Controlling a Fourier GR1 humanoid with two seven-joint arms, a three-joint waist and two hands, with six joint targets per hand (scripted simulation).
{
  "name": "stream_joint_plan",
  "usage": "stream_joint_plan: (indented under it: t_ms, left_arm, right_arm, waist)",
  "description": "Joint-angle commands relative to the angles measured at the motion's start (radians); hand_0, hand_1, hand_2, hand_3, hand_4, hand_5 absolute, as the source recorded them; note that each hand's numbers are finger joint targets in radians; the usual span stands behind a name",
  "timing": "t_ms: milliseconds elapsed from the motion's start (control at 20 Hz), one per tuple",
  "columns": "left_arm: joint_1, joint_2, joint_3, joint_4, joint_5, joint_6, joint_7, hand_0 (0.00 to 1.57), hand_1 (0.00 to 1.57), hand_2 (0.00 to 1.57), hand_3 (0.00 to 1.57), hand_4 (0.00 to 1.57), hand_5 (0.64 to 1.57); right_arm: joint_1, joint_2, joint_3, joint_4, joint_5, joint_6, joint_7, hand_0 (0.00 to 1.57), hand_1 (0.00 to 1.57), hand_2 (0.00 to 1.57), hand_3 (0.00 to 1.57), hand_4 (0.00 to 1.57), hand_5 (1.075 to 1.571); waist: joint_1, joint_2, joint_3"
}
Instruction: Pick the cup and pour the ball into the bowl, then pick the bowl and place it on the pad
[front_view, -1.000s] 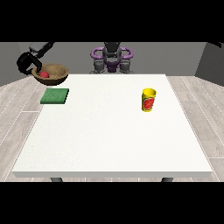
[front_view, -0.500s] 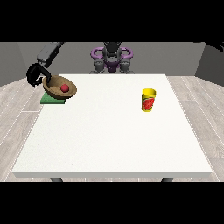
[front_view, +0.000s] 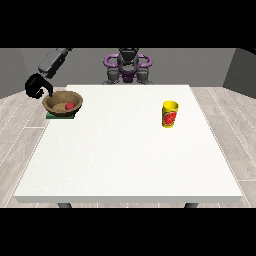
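Observation:
A brown bowl (front_view: 56, 100) sits level on the green pad (front_view: 52, 116) near the table's left edge, and the pad shows only as a thin strip under it. A red ball (front_view: 69, 106) lies inside the bowl. The black hand at the view's left (front_view: 36, 86) is at the bowl's left rim, with its fingers curled and one finger down over the rim. The yellow cup (front_view: 170, 114), with a red mark on its side, stands upright on the right half of the table, far from that hand. No hand shows at the view's right.
The white table (front_view: 125, 160) stretches wide towards the camera. The robot's purple and grey torso (front_view: 128, 67) stands behind the far edge. The grey forearm (front_view: 52, 61) slants down and to the left from the top edge to the hand.
The bowl, held tilted out past the table's left edge a second ago, has come right and down and now rests level on the pad. The hand stayed at its rim. The cup has not moved.

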Motion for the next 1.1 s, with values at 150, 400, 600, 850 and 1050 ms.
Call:
stream_joint_plan:
  t_ms: [150,400,600,850,1050]
  left_arm:
    - [0.019,0.014,-0.006,0.027,-0.009,-0.008,-0.039,0.00,0.00,0.00,0.00,1.19,1.561]
    - [0.052,0.039,0.020,0.088,-0.032,-0.027,-0.140,0.00,0.00,0.00,0.00,1.19,1.565]
    - [-0.013,0.034,0.007,0.044,0.012,-0.002,-0.072,0.00,0.00,0.00,0.00,1.19,1.564]
    - [-0.020,0.097,0.017,0.092,0.007,-0.021,-0.061,0.00,0.00,0.00,0.00,1.19,1.569]
    - [0.033,0.045,-0.008,0.041,0.007,-0.020,-0.061,0.00,0.00,0.00,0.00,1.21,1.569]
  right_arm:
    - [-0.021,-0.023,-0.014,0.004,0.008,-0.071,-0.015,1.51,1.51,1.41,0.82,0.00,1.552]
    - [-0.028,0.048,-0.031,-0.012,-0.036,-0.066,-0.055,1.46,1.46,1.40,0.76,0.00,1.532]
    - [-0.090,0.036,-0.014,0.017,0.002,-0.133,-0.083,1.38,1.38,1.34,0.72,0.00,1.536]
    - [-0.075,0.018,0.066,0.016,0.060,-0.068,-0.030,0.19,0.19,0.41,0.79,0.00,1.454]
    - [-0.062,0.002,0.079,0.055,0.076,-0.041,-0.008,0.00,0.00,0.00,0.00,0.00,1.407]
  waist:
    - [-0.011,0.002,-0.0008]
    - [-0.014,0.033,-0.0012]
    - [0.016,0.070,-0.0005]
    - [0.006,0.048,-0.0012]
    - [0.038,-0.007,-0.0010]
